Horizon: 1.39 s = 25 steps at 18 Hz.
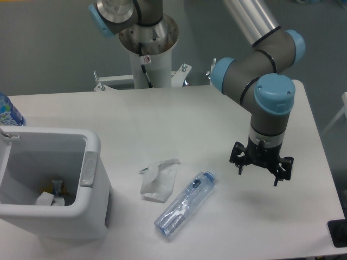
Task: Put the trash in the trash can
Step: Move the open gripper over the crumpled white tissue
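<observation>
1. The bin [49, 184] stands at 9 o'clock on the table [217, 114], with a few scraps in its bottom.
2. A bottle with a blue label [8, 111] shows at the left edge, behind the bin.
3. The wrapper [159, 180] lies just right of the bin, crumpled and flat.
4. The crushed bottle [186, 203] lies beside the wrapper at its 4 o'clock, cap pointing to 1 o'clock.
5. My gripper [261, 169] hangs above the table, at 3 o'clock from the bottle and apart from it; my fingers are spread and hold nothing.
</observation>
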Each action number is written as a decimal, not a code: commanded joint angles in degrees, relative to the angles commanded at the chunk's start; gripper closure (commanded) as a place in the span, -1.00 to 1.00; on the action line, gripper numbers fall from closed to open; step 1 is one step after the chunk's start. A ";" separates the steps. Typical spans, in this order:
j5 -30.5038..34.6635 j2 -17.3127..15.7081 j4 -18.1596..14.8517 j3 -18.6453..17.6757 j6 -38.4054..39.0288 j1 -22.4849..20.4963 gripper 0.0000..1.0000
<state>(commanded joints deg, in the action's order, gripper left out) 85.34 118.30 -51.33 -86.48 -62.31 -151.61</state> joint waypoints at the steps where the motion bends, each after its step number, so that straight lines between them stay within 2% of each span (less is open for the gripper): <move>1: -0.09 0.00 0.00 0.00 0.00 0.00 -1.00; 8: -1.40 -0.79 1.67 -1.58 0.70 0.00 -1.00; 11: -4.73 -2.63 2.28 -4.99 1.32 1.05 -1.00; 14: -8.25 -4.48 4.74 -9.65 1.32 2.63 -1.00; 20: -8.79 -7.55 5.45 -16.69 1.32 8.07 -1.00; 25: -8.70 -7.21 5.45 -17.23 1.68 10.72 -1.00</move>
<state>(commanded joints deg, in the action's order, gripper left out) 76.64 111.09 -45.88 -103.71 -60.64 -140.89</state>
